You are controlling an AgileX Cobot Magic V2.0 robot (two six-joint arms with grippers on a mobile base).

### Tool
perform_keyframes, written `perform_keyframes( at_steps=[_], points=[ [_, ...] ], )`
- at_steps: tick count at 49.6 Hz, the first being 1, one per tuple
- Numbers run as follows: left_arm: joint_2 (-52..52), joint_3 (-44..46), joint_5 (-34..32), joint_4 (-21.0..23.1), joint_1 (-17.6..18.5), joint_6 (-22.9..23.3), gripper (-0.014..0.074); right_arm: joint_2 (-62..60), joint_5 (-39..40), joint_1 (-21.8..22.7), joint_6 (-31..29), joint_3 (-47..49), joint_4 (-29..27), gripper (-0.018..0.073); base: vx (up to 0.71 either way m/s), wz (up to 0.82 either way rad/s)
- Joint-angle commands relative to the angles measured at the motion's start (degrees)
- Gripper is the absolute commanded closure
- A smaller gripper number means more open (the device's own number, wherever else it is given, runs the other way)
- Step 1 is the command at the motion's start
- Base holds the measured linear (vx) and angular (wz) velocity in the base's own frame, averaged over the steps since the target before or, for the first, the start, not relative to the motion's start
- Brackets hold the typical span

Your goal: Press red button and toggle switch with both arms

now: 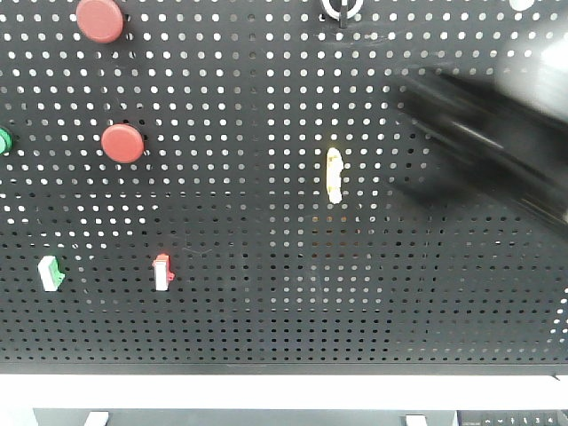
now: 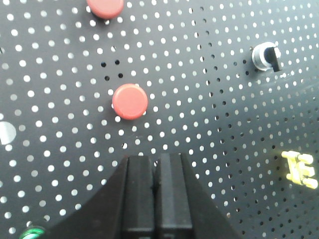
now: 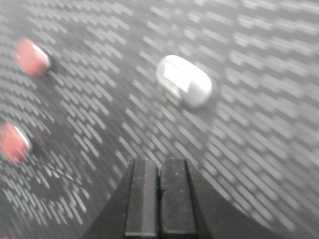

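Two red buttons are mounted on the black pegboard, an upper one (image 1: 99, 19) and a lower one (image 1: 122, 143). The toggle switch (image 1: 342, 7) sits at the top edge, its white ring partly cut off. In the left wrist view my left gripper (image 2: 155, 159) is shut and empty, just below the lower red button (image 2: 129, 101) and apart from it; the toggle switch (image 2: 265, 56) is up to the right. My right gripper (image 3: 160, 162) is shut and empty in a motion-blurred view, below a blurred white oblong shape (image 3: 184, 80) that I cannot identify.
The right arm (image 1: 488, 133) is a dark blur across the board's right side. Also on the board are a yellow part (image 1: 334, 175), a green rocker (image 1: 51, 272), a red rocker (image 1: 162, 272) and a green button (image 1: 3, 140) at the left edge. A white ledge (image 1: 284, 390) runs below.
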State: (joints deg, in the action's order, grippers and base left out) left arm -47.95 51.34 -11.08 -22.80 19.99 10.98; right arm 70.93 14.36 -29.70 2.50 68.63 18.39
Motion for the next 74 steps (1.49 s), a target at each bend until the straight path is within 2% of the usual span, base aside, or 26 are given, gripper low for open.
perform_keyframes(
  at_steps=[1, 15, 24, 37, 42, 50, 64, 74],
  points=[
    [0.4, 1.6, -3.7, 0.5, 0.1, 0.6, 0.0595, 2.4, 2.9, -1.6, -0.3, 6.4, 0.0, 0.0562, 0.00, 0.00],
    [0.4, 1.6, -3.7, 0.5, 0.1, 0.6, 0.0595, 12.1, -2.9, -2.7, -0.3, 20.3, -1.0, 0.0562, 0.00, 0.00],
    [0.4, 1.6, -3.7, 0.5, 0.1, 0.6, 0.0595, 13.9, -5.7, -2.6, -0.4, 25.2, -1.0, 0.0562, 0.00, 0.00],
    [0.4, 1.6, -3.7, 0.5, 0.1, 0.6, 0.0595, 13.9, -9.1, -2.3, -0.3, 26.6, -1.0, 0.0562, 0.00, 0.00],
    [0.4, 1.6, -3.7, 0.5, 0.1, 0.6, 0.0595, 13.9, -8.9, -1.1, 0.1, 26.6, -1.5, 0.0562, 0.00, 0.00],
    [0.4, 1.6, -3.7, 0.5, 0.1, 0.6, 0.0595, 13.9, -9.2, 2.6, 2.7, 26.6, -5.2, 0.0562, 0.00, 0.00],
    [0.4, 1.6, -3.6, 0.5, 0.1, 0.6, 0.0595, 13.2, -8.7, 3.2, 2.2, 26.6, -5.1, 0.0562, 0.00, 0.00],
    [0.4, 1.6, -3.5, 0.5, 0.1, 0.5, 0.0595, 10.6, -10.0, 3.7, -1.0, 26.6, -5.1, 0.0562, 0.00, 0.00]
  ],
)
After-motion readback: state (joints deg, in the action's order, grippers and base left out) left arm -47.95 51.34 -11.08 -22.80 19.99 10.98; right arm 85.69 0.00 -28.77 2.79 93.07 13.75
